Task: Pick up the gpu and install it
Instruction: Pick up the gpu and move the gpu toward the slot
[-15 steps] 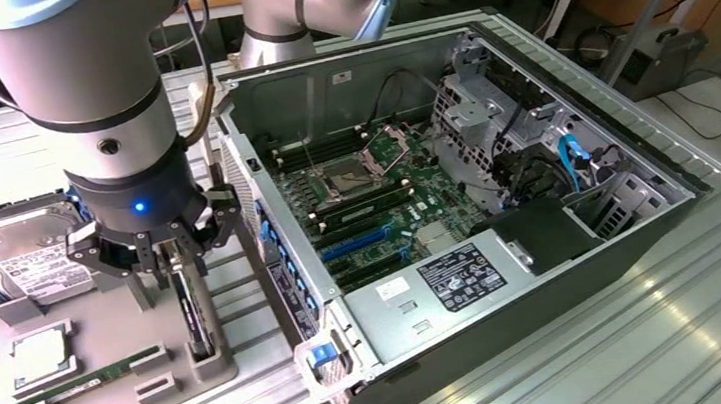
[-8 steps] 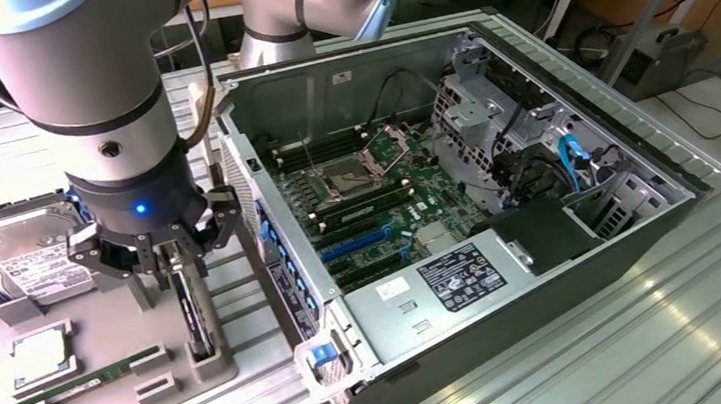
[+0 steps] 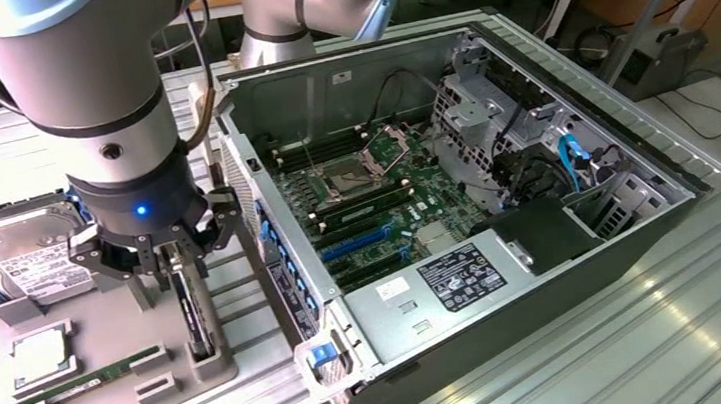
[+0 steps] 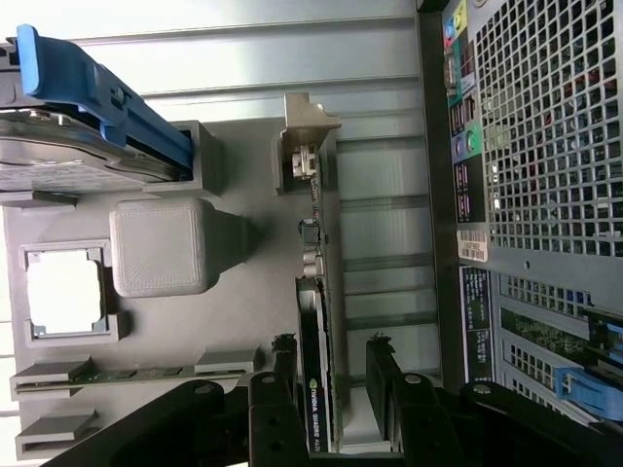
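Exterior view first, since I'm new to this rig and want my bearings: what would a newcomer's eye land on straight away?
The open computer case fills the exterior view's middle and right, with its motherboard laid bare. On that view's left the arm's claw hangs open astride the gpu. The card stands on edge in a grey tray, near the hard drive.

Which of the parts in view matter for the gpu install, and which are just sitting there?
For the job:
- gpu, standing on edge in the gray holder
- gripper, open, one finger on each side of the card
- open computer case

Just lying about:
- hard drive
- memory stick
- square silver chip
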Motion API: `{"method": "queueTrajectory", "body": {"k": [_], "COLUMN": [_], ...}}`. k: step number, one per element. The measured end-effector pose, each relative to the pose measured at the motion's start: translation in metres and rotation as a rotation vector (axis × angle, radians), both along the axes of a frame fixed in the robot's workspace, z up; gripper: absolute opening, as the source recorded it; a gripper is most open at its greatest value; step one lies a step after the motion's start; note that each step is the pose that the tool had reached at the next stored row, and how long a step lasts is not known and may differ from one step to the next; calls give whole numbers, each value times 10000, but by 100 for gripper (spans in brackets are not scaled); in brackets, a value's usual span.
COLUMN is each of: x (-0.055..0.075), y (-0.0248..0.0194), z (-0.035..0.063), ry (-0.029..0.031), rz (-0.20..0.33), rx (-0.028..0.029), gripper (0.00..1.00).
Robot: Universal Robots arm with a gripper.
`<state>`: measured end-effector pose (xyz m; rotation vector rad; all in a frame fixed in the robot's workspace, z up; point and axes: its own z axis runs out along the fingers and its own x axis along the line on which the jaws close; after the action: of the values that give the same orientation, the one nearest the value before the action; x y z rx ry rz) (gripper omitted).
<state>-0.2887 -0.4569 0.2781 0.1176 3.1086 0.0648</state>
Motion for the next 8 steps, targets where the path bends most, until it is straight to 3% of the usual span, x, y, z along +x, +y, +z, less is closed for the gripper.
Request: {"method": "queueTrajectory", "body": {"k": [8], "x": [0], "y": [0], "z": [-21], "ry": [0], "rz": [0], "rx": [-19], "gripper": [42]}}
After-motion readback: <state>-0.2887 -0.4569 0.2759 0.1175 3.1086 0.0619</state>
